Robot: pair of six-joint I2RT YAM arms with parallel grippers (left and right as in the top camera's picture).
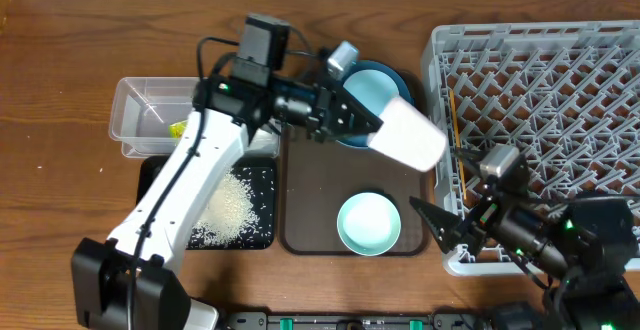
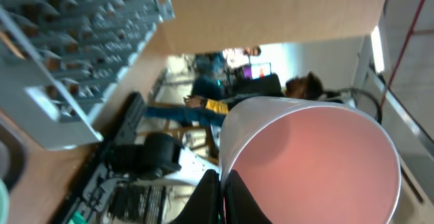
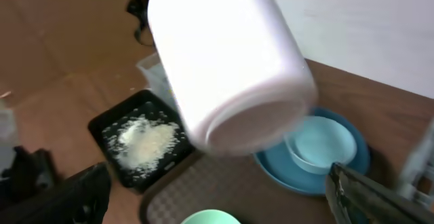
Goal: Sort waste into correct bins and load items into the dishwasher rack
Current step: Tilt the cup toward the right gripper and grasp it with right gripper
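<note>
The left gripper [image 1: 370, 125] is pinched tight on the rim of the white cup [image 1: 410, 135], one finger to either side of the cup's wall, as the left wrist view shows where the dark fingers [image 2: 211, 195] meet the rim at the bottom edge. The cup is held in the air, tipped onto its side, above the right part of the brown serving tray [image 1: 305, 200] and just beside the left wall of the grey dishwasher rack [image 1: 540, 80]; its mouth faces back toward the left gripper and its base toward the right gripper [image 1: 440, 228], so the right wrist view sees the cup's underside up close. The right gripper is held high near the front left corner of the rack with its jaws spread wide and nothing between them. On the serving tray the pale mint-green bowl [image 1: 369, 222] sits upright at the front, and behind it the light-blue bowl [image 1: 375, 88] rests on the dark-blue plate [image 1: 405, 78], partly hidden under the left gripper. Left of the serving tray, the shallow black tray [image 1: 150, 180] holds a heap of white rice [image 1: 228, 210] with loose grains scattered around it. Behind it on the wooden table [image 1: 60, 90] stands the clear tub [image 1: 125, 120], with the yellow-green snack wrapper [image 1: 178, 128] inside.
</note>
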